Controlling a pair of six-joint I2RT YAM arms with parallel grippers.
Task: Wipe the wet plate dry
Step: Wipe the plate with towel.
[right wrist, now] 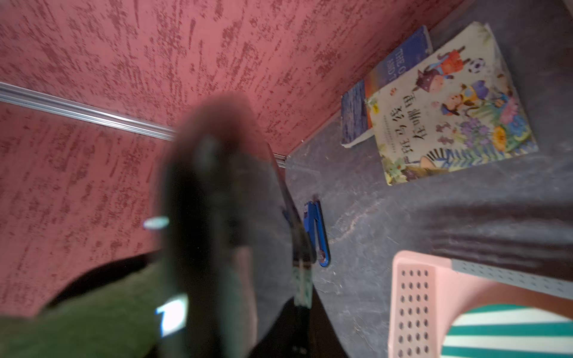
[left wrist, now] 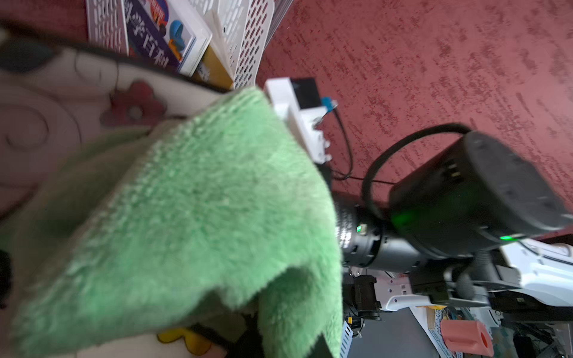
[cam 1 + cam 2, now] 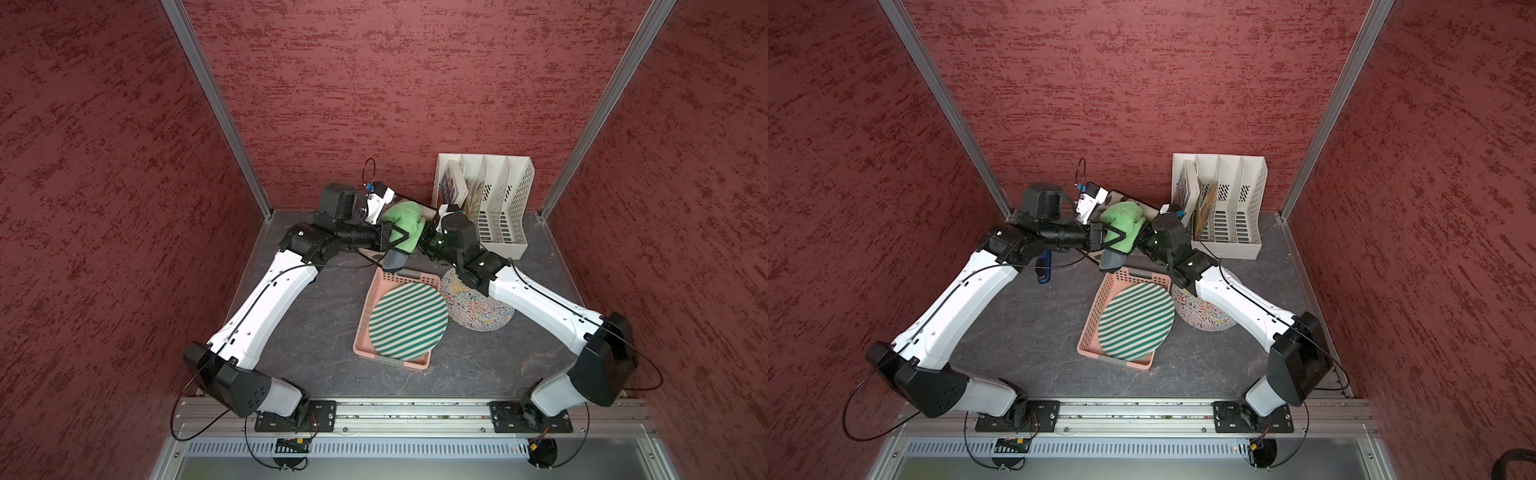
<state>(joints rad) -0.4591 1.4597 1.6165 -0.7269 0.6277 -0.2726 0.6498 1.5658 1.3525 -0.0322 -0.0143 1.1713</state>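
Note:
A cream plate with painted flowers and a dark rim stands on edge in the air near the back wall. It peeks out behind the cloth in a top view. My right gripper is shut on its rim, which the right wrist view shows edge-on and blurred. A green cloth with a grey underside hanging below is bunched up in front of the plate's face. My left gripper is shut on this cloth. In the left wrist view the cloth covers the jaws.
Just below the arms, a pink basket holds a green-striped plate. A speckled plate lies under the right forearm. A white file rack with books stands back right. A blue tool and two books lie on the table.

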